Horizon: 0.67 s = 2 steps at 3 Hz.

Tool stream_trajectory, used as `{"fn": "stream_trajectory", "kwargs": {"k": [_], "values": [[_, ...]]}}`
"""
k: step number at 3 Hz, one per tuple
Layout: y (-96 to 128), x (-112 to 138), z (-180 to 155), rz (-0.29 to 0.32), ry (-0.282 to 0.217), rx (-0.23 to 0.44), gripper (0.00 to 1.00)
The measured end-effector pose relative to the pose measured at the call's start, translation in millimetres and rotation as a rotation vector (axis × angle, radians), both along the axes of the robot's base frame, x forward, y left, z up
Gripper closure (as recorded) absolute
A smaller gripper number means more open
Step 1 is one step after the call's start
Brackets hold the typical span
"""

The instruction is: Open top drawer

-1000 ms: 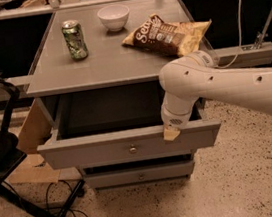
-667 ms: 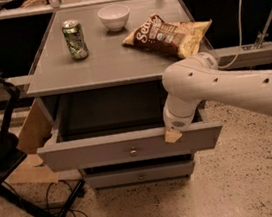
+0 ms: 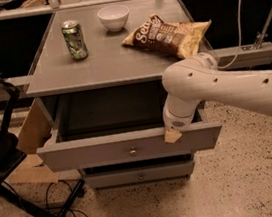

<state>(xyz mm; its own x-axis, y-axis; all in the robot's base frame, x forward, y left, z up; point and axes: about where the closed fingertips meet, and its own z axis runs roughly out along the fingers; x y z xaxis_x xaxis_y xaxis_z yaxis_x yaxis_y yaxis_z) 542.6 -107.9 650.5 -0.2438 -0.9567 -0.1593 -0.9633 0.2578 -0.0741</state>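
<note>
one top drawer (image 3: 82, 153) facing camera, gripper (image 3: 172, 135) on rim

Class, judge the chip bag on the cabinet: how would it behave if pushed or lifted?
The chip bag looks puffed and crinkled, so probably light, floppy and crushable. Lying flat, it would likely slide, not roll. The gripper sits at the top drawer front.

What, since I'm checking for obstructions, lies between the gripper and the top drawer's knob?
Nothing but bare grey drawer front, seen in the camera view. The gripper sits on the top drawer's front edge, right of its knob.
</note>
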Motion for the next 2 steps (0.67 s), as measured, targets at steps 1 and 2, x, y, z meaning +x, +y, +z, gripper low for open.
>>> {"fn": "stream_trajectory", "kwargs": {"k": [1,2], "values": [[0.0,0.0,0.0,0.000,0.000,0.000,0.57],[0.0,0.0,0.0,0.000,0.000,0.000,0.35]]}}
